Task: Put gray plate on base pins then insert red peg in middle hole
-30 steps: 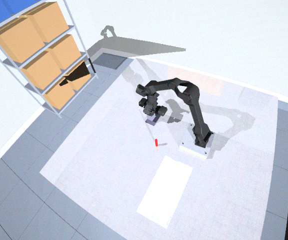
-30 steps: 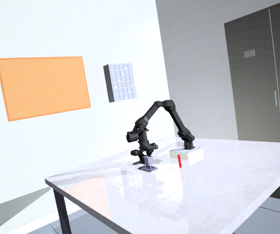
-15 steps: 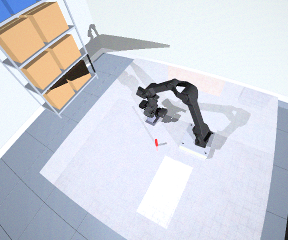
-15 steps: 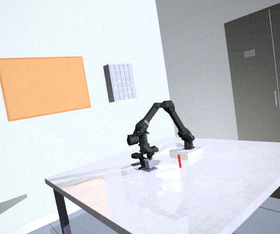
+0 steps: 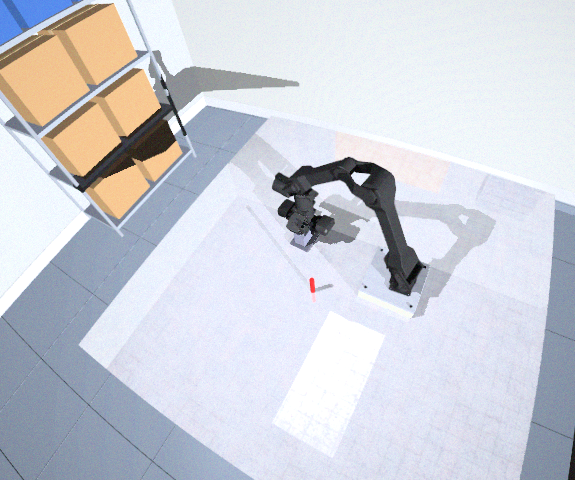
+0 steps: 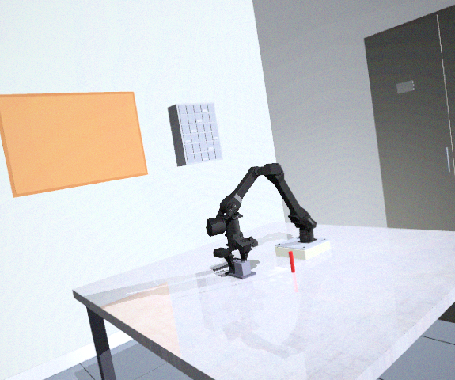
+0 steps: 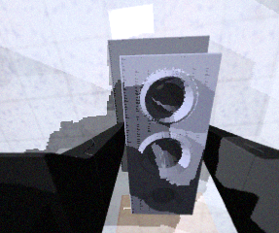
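Gray plate (image 7: 170, 141), frame centre, seated over the base (image 6: 241, 270) on the counter (image 6: 342, 286). Gripper (image 5: 305, 235) jaws part-open, releasing it. Best practice: lift straight up before approaching the red peg (image 5: 311, 284), lower centre.
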`<state>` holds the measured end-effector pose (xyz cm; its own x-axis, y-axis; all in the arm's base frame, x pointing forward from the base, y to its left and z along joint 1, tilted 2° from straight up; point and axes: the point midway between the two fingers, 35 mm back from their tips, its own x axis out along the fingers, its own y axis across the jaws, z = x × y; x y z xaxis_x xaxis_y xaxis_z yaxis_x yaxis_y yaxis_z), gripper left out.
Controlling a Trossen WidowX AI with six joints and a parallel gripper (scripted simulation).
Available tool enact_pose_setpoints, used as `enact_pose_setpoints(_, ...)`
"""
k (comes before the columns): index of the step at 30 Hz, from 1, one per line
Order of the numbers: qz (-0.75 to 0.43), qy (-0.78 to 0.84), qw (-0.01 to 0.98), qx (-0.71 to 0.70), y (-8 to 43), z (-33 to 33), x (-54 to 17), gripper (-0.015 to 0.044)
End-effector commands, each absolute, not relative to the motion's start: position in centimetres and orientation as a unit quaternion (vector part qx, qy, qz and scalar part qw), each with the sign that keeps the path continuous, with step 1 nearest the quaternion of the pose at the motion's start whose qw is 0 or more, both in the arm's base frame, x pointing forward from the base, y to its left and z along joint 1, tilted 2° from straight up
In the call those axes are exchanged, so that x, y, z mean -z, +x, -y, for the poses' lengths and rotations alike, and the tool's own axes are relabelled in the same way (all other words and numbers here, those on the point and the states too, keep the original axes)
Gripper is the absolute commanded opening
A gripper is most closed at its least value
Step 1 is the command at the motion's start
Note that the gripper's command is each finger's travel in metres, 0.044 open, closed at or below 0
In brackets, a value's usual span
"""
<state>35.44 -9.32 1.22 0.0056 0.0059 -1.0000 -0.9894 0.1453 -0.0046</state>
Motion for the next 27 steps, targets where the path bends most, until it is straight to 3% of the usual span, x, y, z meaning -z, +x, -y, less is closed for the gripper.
enact_pose_setpoints(1, -0.532, -0.462, 0.538, -0.462, 35.5, 9.3, -1.3, 0.0341)
enact_pose_setpoints(5, -0.532, -0.462, 0.538, -0.462, 35.5, 9.3, -1.3, 0.044)
enact_pose_setpoints(10, -0.532, -0.463, 0.538, -0.462, 35.7, 9.4, -2.4, 0.044)
enact_pose_setpoints(17, -0.532, -0.464, 0.536, -0.463, 35.5, 9.4, -12.8, 0.044)
enact_pose_setpoints(27, -0.557, -0.432, 0.563, -0.431, 35.5, 8.3, -13.2, 0.044)
